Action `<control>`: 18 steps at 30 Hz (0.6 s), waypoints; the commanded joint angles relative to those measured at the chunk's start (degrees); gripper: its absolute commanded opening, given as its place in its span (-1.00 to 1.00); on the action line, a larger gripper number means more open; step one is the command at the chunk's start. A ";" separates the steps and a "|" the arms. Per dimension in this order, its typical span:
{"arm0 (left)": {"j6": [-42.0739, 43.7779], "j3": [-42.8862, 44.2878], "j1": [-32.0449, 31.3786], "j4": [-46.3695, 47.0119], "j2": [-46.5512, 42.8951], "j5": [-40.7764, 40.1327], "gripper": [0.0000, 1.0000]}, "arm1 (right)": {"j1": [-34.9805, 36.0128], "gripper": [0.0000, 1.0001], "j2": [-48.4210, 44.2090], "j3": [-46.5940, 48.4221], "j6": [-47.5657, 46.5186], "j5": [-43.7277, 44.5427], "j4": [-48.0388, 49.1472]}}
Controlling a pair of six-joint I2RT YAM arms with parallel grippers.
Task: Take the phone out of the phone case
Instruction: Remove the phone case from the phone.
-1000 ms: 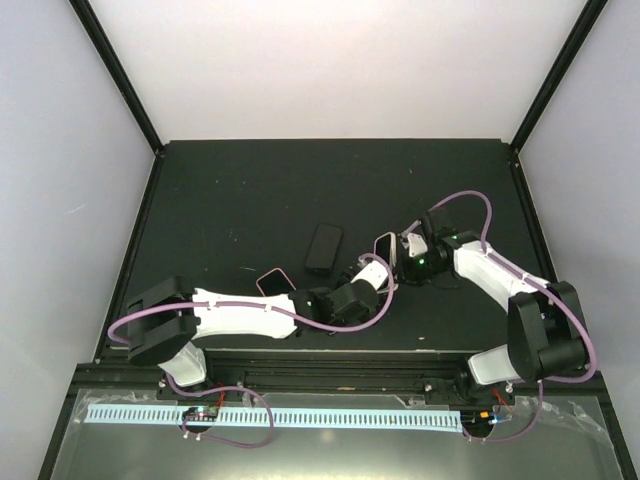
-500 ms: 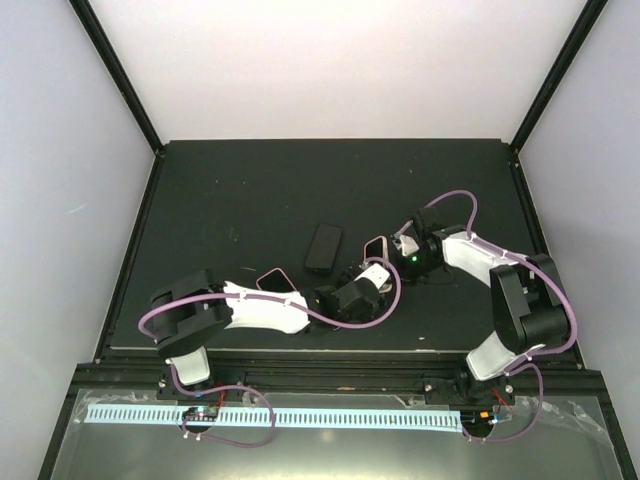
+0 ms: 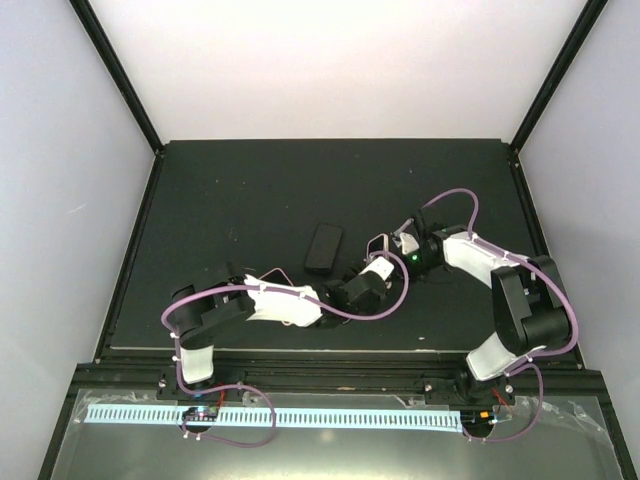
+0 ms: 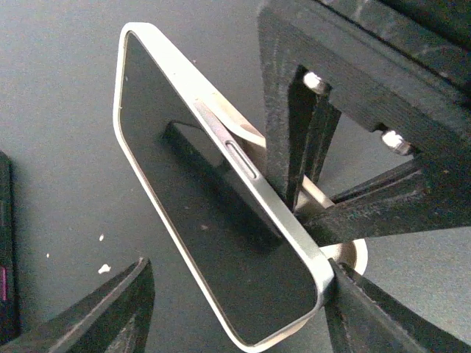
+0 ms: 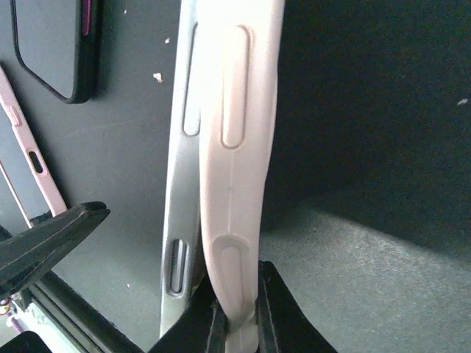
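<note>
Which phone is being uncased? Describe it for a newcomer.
On the black table, look right of centre. The phone stands on edge, silver-framed, with the right pincer gripping its half-peeled pale case; the dark phone beside it lies flat.

Near the table's (image 3: 200, 190) middle, on edge: phone (image 4: 221, 235) against phone case (image 5: 235, 184), between left gripper (image 4: 239, 309) and right gripper (image 5: 239, 320). Left of these and farther back, flat on the table: second handset (image 3: 323, 248). Near the left arm, possibly another case (image 3: 272, 278).
</note>
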 commanded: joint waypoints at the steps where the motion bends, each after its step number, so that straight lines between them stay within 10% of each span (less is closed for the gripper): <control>1: -0.43 2.52 1.07 -0.14 2.00 -5.26 0.23 | 0.49 -0.97 -3.95 0.55 -2.40 -3.15 -1.61; 18: -4.66 -0.28 3.49 0.39 0.47 -16.30 -0.02 | 0.52 -0.97 -2.16 1.66 -8.55 -9.30 -7.39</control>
